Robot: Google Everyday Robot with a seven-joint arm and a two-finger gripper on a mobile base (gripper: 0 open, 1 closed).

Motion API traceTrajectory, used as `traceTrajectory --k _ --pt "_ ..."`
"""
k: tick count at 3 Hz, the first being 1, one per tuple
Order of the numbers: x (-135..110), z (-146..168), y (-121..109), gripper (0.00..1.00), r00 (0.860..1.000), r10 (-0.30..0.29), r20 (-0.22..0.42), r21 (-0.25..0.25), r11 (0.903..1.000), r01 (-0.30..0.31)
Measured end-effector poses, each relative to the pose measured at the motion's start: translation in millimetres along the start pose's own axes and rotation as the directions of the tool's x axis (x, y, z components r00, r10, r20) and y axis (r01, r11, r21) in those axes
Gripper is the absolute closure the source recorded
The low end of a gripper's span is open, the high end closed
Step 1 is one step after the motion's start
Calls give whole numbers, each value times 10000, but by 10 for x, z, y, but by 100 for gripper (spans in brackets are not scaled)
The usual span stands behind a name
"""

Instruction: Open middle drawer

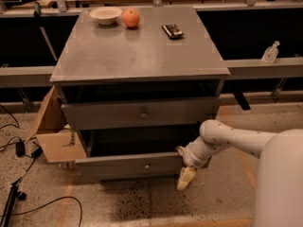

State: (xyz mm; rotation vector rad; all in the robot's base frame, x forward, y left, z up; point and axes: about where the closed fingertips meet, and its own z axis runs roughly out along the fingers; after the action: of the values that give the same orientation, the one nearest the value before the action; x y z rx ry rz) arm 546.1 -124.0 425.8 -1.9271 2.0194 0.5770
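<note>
The grey metal cabinet [137,56] has its middle drawer [128,166] pulled out, with a dark open interior behind its flat front and a small knob [147,165] at the centre. The taller top drawer [142,112] above it stands slightly out. The lowest drawer is hidden under the middle one. My gripper [186,178] hangs pointing down at the right end of the middle drawer front, with its open fingers astride its top edge, on the end of my white arm [227,138].
On the cabinet top are a white bowl [105,15], an orange fruit [131,18] and a small black object [172,30]. A cardboard box [54,136] stands at the cabinet's left. Cables [19,148] lie on the floor at left. A bottle [270,53] sits on the right rail.
</note>
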Motion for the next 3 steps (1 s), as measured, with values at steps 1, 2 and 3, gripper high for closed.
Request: traceTrajectory --k 1,2,3 --pt "-4 5 39 41 10000 78 3 -148 9999 -78" --pt "-22 -29 43 65 10000 79 2 -151 9999 -79" --pt "-36 -54 46 88 10000 81 1 -153 9999 -81"
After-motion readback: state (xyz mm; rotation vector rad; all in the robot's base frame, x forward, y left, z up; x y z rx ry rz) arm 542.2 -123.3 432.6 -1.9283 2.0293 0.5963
